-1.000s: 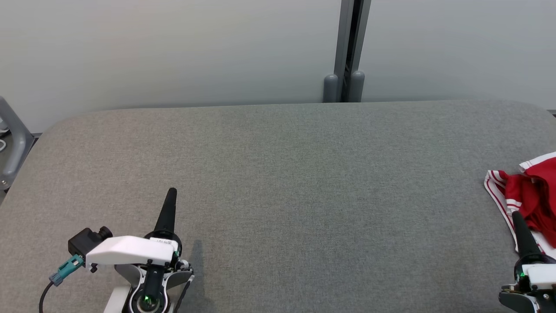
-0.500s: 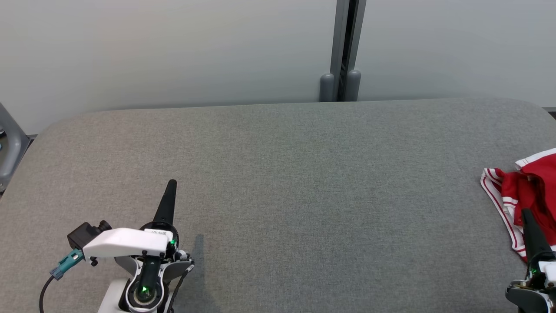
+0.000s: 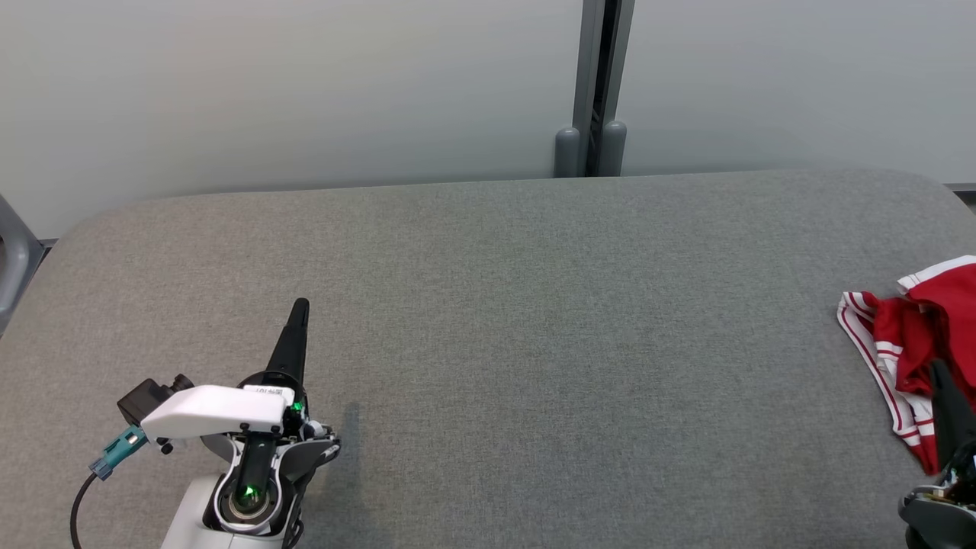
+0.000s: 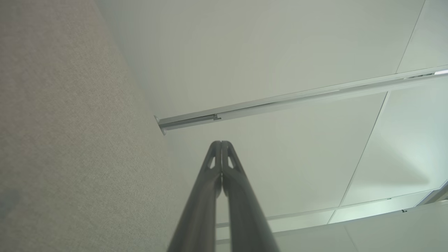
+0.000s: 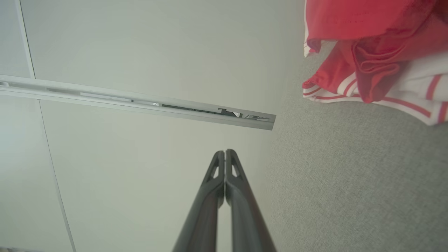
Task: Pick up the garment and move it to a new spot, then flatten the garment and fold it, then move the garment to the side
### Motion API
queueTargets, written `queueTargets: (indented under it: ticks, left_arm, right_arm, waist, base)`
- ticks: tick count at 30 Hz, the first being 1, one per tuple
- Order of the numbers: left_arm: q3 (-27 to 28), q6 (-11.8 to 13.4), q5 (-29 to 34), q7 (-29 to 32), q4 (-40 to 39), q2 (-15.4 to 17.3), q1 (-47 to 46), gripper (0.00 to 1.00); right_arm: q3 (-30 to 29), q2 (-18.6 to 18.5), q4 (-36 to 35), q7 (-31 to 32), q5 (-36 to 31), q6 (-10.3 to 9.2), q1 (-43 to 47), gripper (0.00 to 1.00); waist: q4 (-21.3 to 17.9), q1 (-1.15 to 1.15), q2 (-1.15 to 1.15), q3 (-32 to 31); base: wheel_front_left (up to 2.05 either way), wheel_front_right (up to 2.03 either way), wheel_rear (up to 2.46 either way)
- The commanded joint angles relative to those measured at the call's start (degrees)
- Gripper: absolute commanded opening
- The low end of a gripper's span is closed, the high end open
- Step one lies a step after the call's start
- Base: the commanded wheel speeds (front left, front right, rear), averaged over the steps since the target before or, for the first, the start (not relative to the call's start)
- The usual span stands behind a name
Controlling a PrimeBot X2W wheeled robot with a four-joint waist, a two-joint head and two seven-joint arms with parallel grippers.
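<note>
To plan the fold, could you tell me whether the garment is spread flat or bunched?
Bunched: the garment lies crumpled in overlapping folds.

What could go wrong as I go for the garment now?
The right gripper is shut near the crumpled garment; going in without opening would probably shove the cloth instead of gripping it. The garment lies at the table's right end, partly out of the head view, so a push might slide it off.

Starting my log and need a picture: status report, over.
Left end effector shut, empty, above grey table. Right end effector shut, empty, next to garment. Garment red and white, crumpled at table's right edge. Nothing seen blocking it.
</note>
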Motion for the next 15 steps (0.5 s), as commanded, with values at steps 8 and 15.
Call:
queueTargets:
  ticks: [8,15]
  left_arm:
    - [0.24,-0.79,-3.78,1.00,0.67,0.40,-1.94,0.00]
    - [0.26,-1.14,-6.12,1.50,1.11,0.42,-2.75,0.00]
  right_arm:
    - [-1.46,-0.09,-0.61,1.58,4.69,0.02,-0.65,0.00]
    - [-2.31,-0.06,-0.74,2.48,7.46,0.02,-0.76,0.00]
  waist:
    - [-0.39,0.00,0.00,0.08]
    - [-0.69,0.00,0.00,0.14]
  base:
    - [0.00,0.00,0.00]
    - [0.00,0.00,0.00]
